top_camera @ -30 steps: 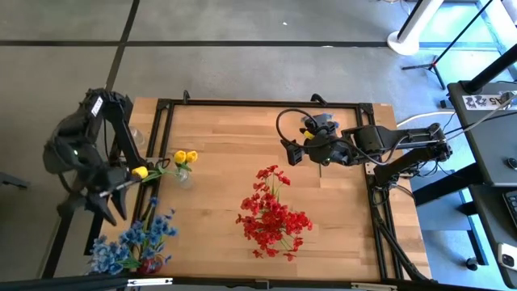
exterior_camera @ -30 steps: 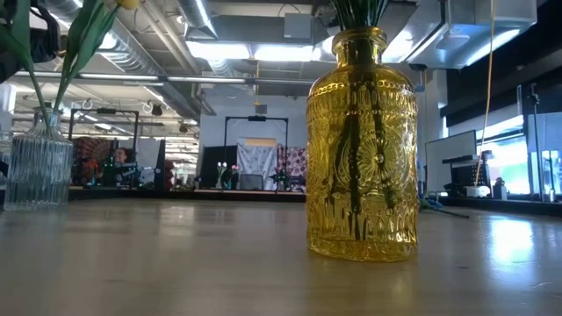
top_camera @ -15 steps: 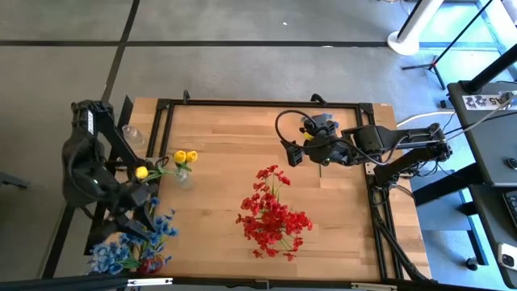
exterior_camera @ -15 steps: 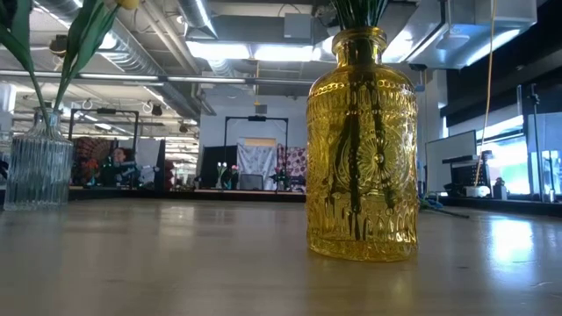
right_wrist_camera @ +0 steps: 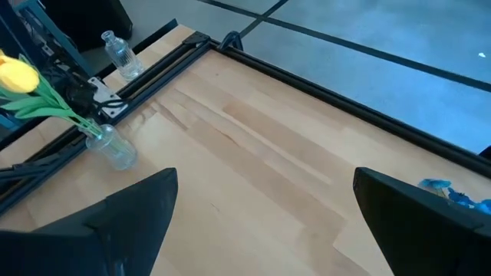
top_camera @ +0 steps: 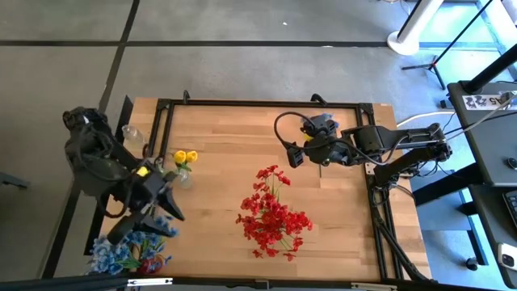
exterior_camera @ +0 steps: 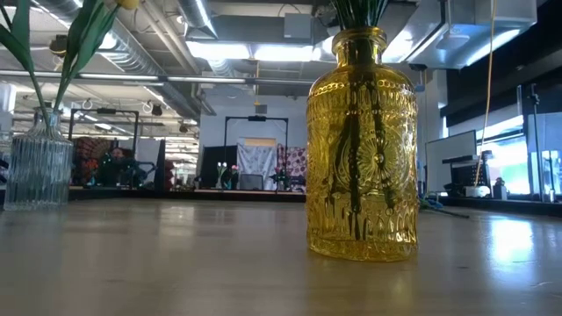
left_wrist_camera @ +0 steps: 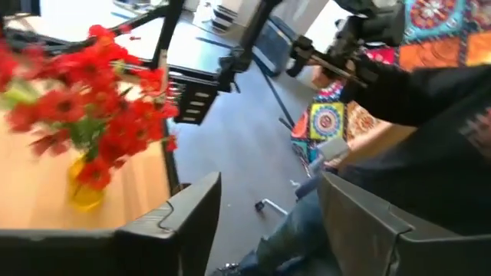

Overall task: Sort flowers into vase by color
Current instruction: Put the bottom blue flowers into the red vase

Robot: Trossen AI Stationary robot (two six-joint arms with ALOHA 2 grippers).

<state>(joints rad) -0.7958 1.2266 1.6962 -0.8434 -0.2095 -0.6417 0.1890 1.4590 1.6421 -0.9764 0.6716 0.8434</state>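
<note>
Red flowers [top_camera: 273, 214] stand in a yellow glass vase [exterior_camera: 361, 147] at the table's middle. Yellow flowers [top_camera: 185, 156] stand in a clear ribbed vase [exterior_camera: 36, 168] at the left. Blue flowers [top_camera: 129, 246] stand bunched at the near left corner. My left gripper [top_camera: 157, 212] is open and empty above the table, between the yellow and the blue flowers. It faces the red flowers [left_wrist_camera: 84, 100]. My right gripper [top_camera: 292, 153] is open and empty over the far right part of the table. It faces the clear vase [right_wrist_camera: 111, 147].
A small clear bottle [top_camera: 133, 133] stands on the wood outside the black frame rail at the far left; it also shows in the right wrist view [right_wrist_camera: 119, 50]. Bare wood lies between the vases and the right gripper. A seated person [left_wrist_camera: 399, 115] shows beyond the table's near side.
My left gripper has swung from the table's left edge toward the right, coming over the table just beyond the blue flowers, and has turned to face the table's right side. The flowers and vases have stayed in place.
</note>
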